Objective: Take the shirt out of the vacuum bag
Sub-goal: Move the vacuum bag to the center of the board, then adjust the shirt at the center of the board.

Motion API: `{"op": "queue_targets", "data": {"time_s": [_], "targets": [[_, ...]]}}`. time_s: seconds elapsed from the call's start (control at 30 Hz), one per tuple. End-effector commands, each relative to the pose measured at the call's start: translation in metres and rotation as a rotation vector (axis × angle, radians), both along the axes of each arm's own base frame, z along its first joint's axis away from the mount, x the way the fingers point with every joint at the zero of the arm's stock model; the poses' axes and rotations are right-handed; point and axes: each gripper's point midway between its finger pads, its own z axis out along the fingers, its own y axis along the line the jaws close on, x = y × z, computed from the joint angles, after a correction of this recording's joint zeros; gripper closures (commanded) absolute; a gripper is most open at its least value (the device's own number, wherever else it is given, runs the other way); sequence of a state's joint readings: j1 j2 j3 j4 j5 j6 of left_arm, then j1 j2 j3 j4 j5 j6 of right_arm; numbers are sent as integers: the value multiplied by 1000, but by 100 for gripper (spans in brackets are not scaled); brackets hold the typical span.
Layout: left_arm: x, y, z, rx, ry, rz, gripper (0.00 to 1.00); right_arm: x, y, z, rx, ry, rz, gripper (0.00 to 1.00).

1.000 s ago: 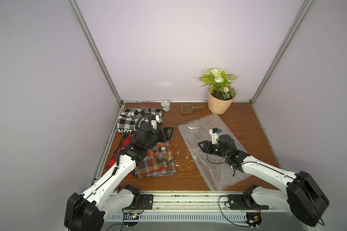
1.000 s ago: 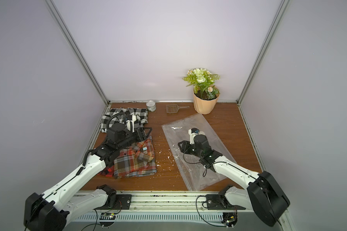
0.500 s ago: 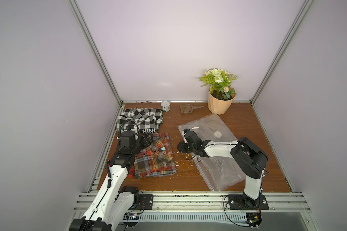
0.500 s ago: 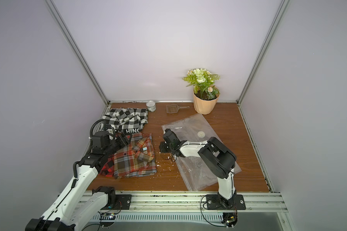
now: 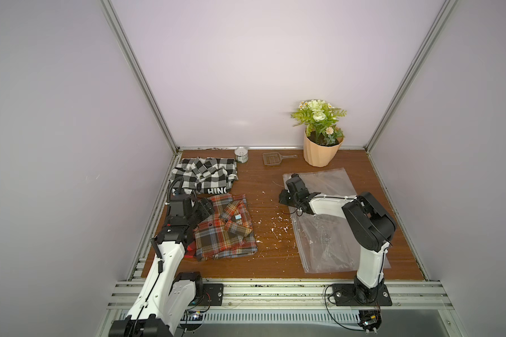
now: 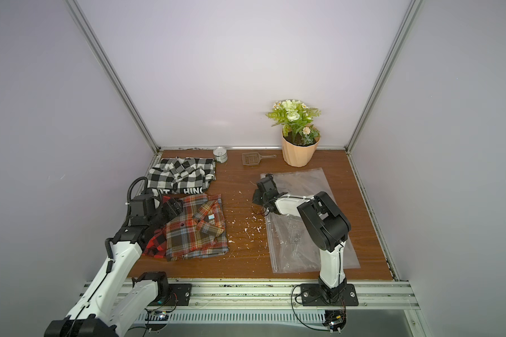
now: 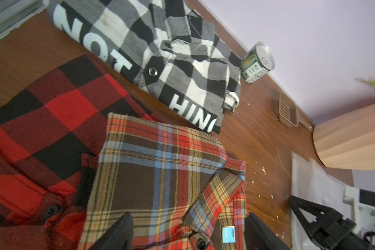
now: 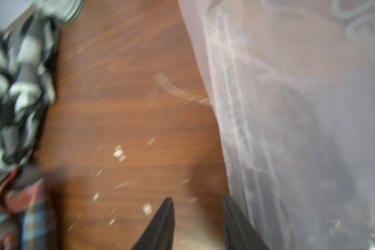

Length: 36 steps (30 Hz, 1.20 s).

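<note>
The vacuum bag [image 5: 327,239] [image 6: 301,248] lies flat on the right half of the table, and I see nothing inside it. A brown and orange plaid shirt [image 5: 225,233] [image 6: 193,233] lies folded outside the bag at the left. My left gripper [image 5: 203,207] [image 7: 187,218] hovers open above the shirt's collar end, jaws wide apart and holding nothing. My right gripper [image 5: 284,198] [image 8: 197,201] stands open over bare wood at the bag's left edge [image 8: 225,129], one finger right beside the zip seal.
A red and black checked shirt [image 7: 52,121] lies under the plaid one. A black and white checked shirt [image 5: 205,175] lies at the back left. A tin can [image 5: 242,154], a small scoop [image 5: 272,158] and a flower pot [image 5: 320,151] stand along the back wall. White crumbs [image 5: 275,227] dot the wood.
The left arm has drawn back. The left gripper moved from over the shirts' far part to the plaid shirt's left side. The right gripper moved from the bag's middle to its left edge.
</note>
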State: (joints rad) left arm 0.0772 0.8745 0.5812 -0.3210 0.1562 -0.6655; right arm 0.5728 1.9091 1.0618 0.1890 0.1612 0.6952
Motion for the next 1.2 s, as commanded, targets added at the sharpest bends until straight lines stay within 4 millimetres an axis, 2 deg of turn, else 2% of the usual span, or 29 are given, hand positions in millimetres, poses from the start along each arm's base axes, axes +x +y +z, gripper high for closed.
{"op": "queue_targets", "data": {"time_s": [0.0,0.07,0.3,0.4,0.5,0.57,0.7,0.87,1.03,1.17], "targets": [[-7,18,-21,26,72,55,16,-10,-40,-12,-64,59,-52,58],[-9,24,-29,36,100,72,15,-5,-40,2,-40,22,-29,56],[-12,35,-54,63,185,113,10,1,-12,59,65,-96,114,49],[-17,44,-68,82,240,153,10,-2,2,83,112,-133,177,48],[-21,55,-72,128,259,200,10,-7,12,102,147,-158,228,47],[-20,55,-76,123,257,205,10,-10,14,110,160,-168,241,46],[-15,38,-89,63,231,125,12,-12,16,125,180,-197,253,46],[-9,13,-90,-61,125,45,17,-14,18,130,161,-200,260,45],[-7,-8,-75,-133,54,-43,20,-20,20,127,153,-193,268,45],[-14,-24,-70,-192,46,-98,22,-20,23,123,157,-185,270,45]]}}
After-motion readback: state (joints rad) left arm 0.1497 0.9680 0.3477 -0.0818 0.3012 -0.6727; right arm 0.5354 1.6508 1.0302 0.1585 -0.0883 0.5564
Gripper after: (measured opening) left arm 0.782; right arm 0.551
